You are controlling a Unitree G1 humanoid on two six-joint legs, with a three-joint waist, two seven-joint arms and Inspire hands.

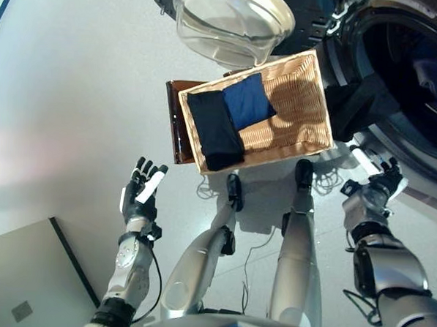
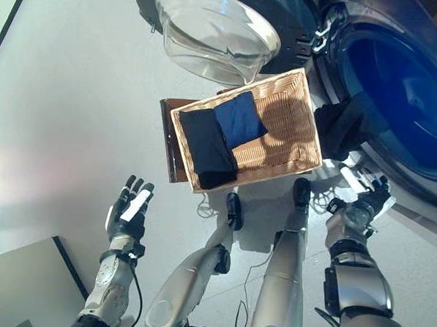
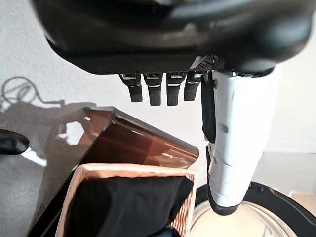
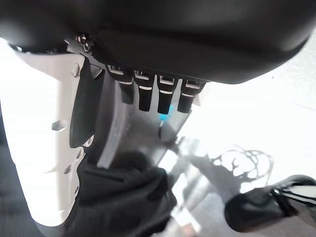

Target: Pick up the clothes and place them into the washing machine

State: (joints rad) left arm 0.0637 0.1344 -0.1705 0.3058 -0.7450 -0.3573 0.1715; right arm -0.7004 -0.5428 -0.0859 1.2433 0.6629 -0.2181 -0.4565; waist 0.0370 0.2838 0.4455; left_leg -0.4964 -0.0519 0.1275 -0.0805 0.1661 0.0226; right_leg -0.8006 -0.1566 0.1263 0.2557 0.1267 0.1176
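Note:
A shallow wicker basket [image 1: 294, 112] rests on a low dark brown box [image 1: 175, 124] beside the washing machine [image 2: 398, 92]. A black garment [image 1: 214, 130] and a blue garment [image 1: 245, 100] lie folded in the basket's left half. Another black cloth [image 2: 336, 127] hangs over the lower rim of the machine's opening and also shows in the right wrist view [image 4: 123, 197]. My left hand [image 1: 142, 192] is open and empty, held low in front of the basket's left corner. My right hand [image 1: 374, 192] is open and empty, just below the hanging cloth. The left wrist view shows the black garment [image 3: 123, 202] in the basket.
The machine's round glass door [image 1: 229, 21] stands open above the basket's far edge. A grey flat panel [image 1: 29, 278] lies at the lower left. Pale floor [image 1: 68, 90] spreads to the left of the basket.

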